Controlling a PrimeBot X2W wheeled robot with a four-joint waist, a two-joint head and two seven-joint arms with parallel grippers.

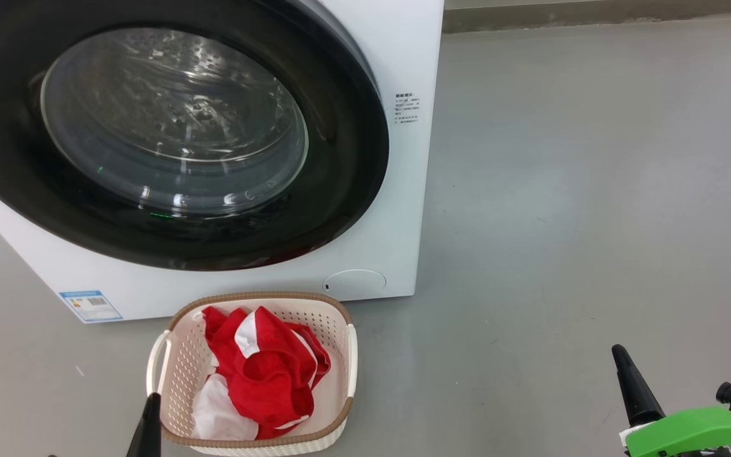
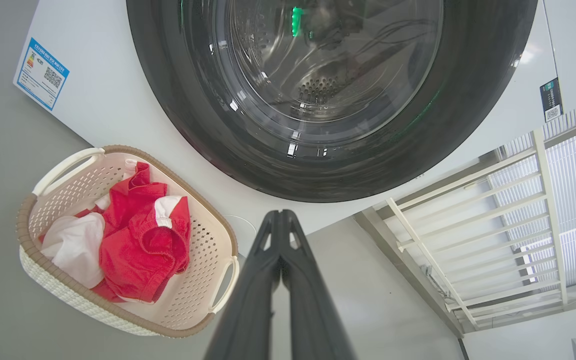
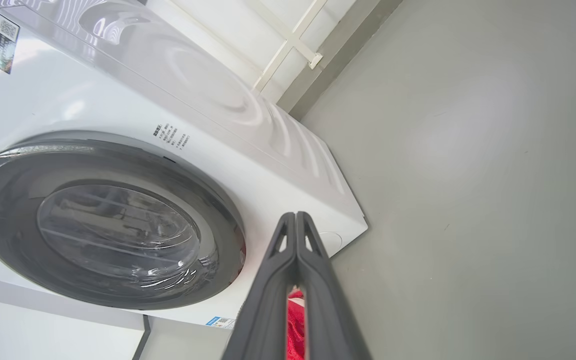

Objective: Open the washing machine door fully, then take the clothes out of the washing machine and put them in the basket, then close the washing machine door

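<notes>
The washing machine (image 1: 403,57) fills the upper left of the head view. The washing machine door (image 1: 340,190) lies flat against its front, and the steel drum shows through the glass. On the floor in front stands the basket (image 1: 257,296) with the red and white clothes (image 1: 264,374) piled inside. My left gripper (image 1: 151,398) is shut, its tip just left of the basket. In the left wrist view, that gripper (image 2: 279,215) points between the basket (image 2: 203,250) and the door (image 2: 328,75). My right gripper (image 1: 618,350) is shut and empty, low at the right. Its wrist view shows the gripper (image 3: 295,215) right of the door (image 3: 108,225).
Grey floor (image 1: 594,190) stretches wide to the right of the machine, ending at a wall base (image 1: 594,16). A blue label (image 1: 91,306) sits on the machine's lower left corner. A white railing (image 2: 468,225) stands beside the machine in the left wrist view.
</notes>
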